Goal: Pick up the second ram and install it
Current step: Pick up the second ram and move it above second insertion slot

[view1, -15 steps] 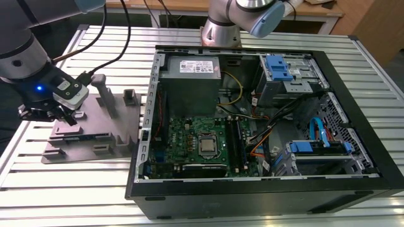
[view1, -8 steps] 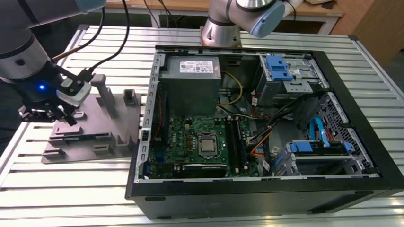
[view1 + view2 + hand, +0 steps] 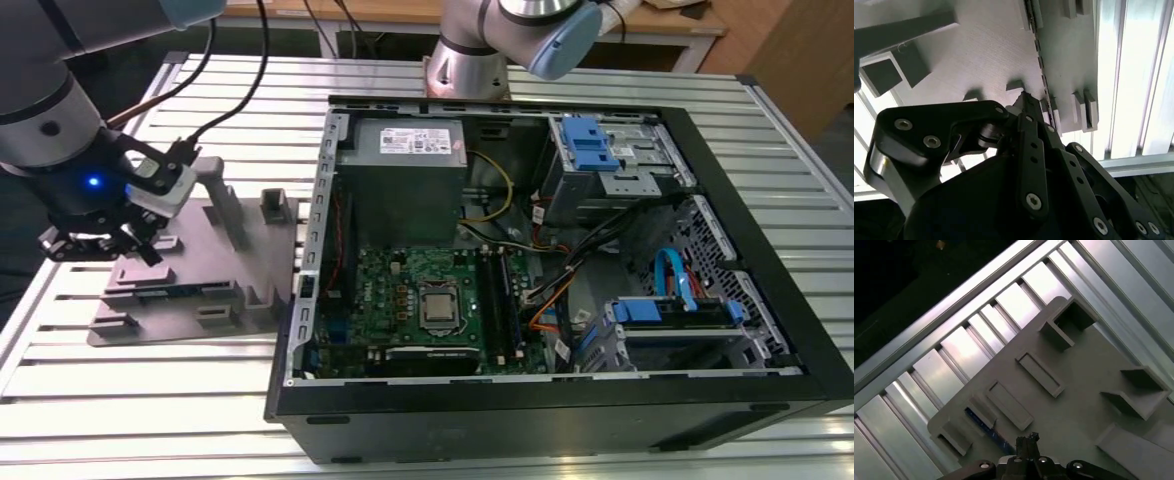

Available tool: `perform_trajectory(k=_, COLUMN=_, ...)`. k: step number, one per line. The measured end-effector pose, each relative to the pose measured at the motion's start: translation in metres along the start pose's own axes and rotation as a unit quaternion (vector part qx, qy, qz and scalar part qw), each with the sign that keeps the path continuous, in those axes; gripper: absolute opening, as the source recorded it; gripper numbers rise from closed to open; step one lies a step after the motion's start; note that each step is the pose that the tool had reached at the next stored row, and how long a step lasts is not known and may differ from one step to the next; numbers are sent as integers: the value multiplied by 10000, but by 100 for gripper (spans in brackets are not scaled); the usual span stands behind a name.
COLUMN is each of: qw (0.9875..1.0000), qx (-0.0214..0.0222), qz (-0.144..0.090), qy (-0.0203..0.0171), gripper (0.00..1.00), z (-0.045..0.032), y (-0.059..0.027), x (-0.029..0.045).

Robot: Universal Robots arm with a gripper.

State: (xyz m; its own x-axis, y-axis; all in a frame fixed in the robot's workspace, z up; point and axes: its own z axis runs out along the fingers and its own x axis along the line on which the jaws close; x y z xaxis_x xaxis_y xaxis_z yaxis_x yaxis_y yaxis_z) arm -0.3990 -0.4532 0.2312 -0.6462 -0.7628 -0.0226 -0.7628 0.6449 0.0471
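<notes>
Claw (image 3: 100,245) pointing down, close over 2nd ram (image 3: 986,426)

Open computer case (image 3: 534,425), grey fixture plate (image 3: 174,325), slatted table (image 3: 147,400)

From where I stand, the arm (image 3: 51,105) is smooth silver-grey tubing with a pale blue cap (image 3: 200,8) at one joint, turning black at the wrist, where a small blue light (image 3: 94,183) glows. Thin black cables (image 3: 214,100) loop off it. The hand (image 3: 1024,100) is matte black, its flat linkage bars studded with silver socket screws (image 3: 1033,201).
</notes>
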Motion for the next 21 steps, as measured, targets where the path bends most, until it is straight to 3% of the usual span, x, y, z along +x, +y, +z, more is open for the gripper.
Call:
perform_trajectory(k=5, qw=9994, qx=-8, qz=-352, qy=17, gripper=11, z=0, y=0, x=0)
perform_trajectory(k=10, qw=9975, qx=-16, qz=-702, qy=33, gripper=11, z=0, y=0, x=0)
perform_trajectory(k=15, qw=9944, qx=-24, qz=-1054, qy=50, gripper=11, z=0, y=0, x=0)
perform_trajectory(k=21, qw=9891, qx=-33, qz=-1473, qy=69, gripper=11, z=1, y=0, x=0)
